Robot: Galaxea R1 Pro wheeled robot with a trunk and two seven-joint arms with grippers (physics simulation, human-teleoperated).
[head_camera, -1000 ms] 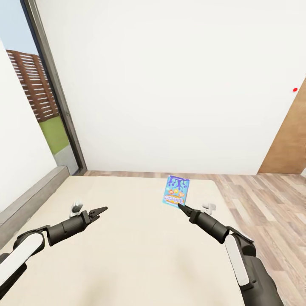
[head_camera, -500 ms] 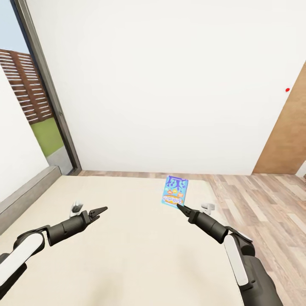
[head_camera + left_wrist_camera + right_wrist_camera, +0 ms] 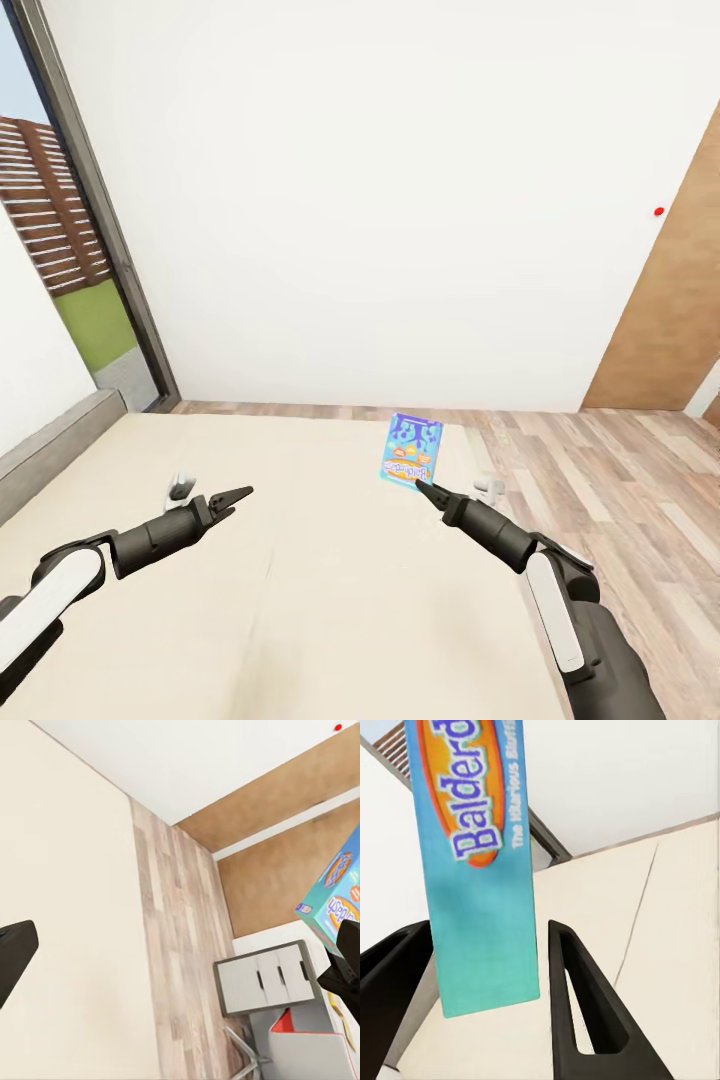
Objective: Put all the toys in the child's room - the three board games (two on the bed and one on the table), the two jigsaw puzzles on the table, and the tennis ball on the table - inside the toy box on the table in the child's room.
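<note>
A small blue cartoon-printed board game (image 3: 412, 449), lettered "Balderdash", stands upright above the cream bed (image 3: 300, 600). My right gripper (image 3: 424, 487) is shut on its lower edge. In the right wrist view the blue box (image 3: 480, 870) hangs between the two dark fingers (image 3: 577, 1005). My left gripper (image 3: 236, 497) hovers open over the bed's left half with nothing in it. The left wrist view catches the same box (image 3: 336, 894) off to one side. The toy box, most of the table and other toys are out of view.
A white wall (image 3: 380, 200) rises behind the bed. A dark-framed glass door (image 3: 90, 220) is at the left and a brown wooden door (image 3: 670, 320) at the right. Wood-plank floor (image 3: 600, 470) runs along the bed's right side. A grey drawer unit (image 3: 266, 979) shows in the left wrist view.
The whole picture has slid left, so the camera is turning right. Both arms and the held blue box keep the same place in the view.
</note>
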